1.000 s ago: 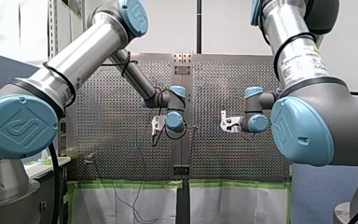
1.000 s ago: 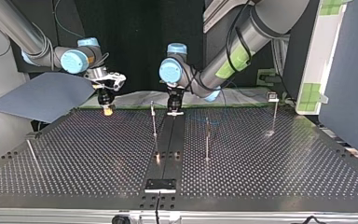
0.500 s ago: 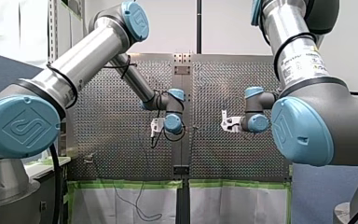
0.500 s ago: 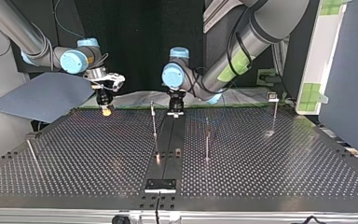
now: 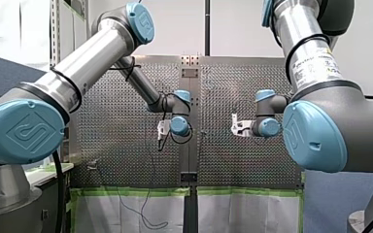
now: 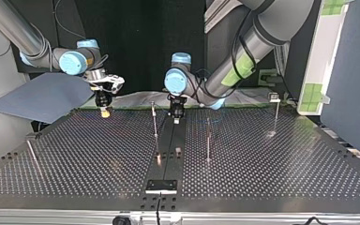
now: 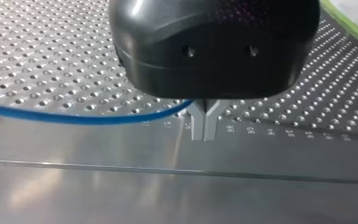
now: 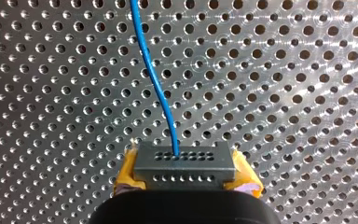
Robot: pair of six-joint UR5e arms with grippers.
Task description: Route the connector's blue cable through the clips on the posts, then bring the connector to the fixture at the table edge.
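Observation:
My right gripper (image 8: pixel 185 181) is shut on the grey connector (image 8: pixel 184 161), gripped between yellow pads (image 8: pixel 127 170). The blue cable (image 8: pixel 156 79) leaves the connector and runs ahead over the perforated table. In the top view this gripper (image 6: pixel 104 112) hangs at the far left. My left gripper (image 6: pixel 176 117) stands low over the centre rail at the far side. Its metal fingers (image 7: pixel 204 126) are shut with the blue cable (image 7: pixel 74 117) running into them. Thin posts (image 6: pixel 155 123) (image 6: pixel 208 140) (image 6: pixel 276 117) stand on the table. The fixture (image 6: pixel 161 186) sits at the near edge.
Another thin post (image 6: pixel 31 153) leans at the top view's near left. A grey sheet (image 6: pixel 42 96) lies beyond the far left corner. A dark rail (image 6: pixel 168 140) runs down the table's middle. In the front view loose cable (image 5: pixel 145 213) hangs over the green-taped edge.
My left gripper has turned about its own axis and dropped slightly toward the rail. The loose cable over the table edge has shifted. My right gripper has stayed almost still.

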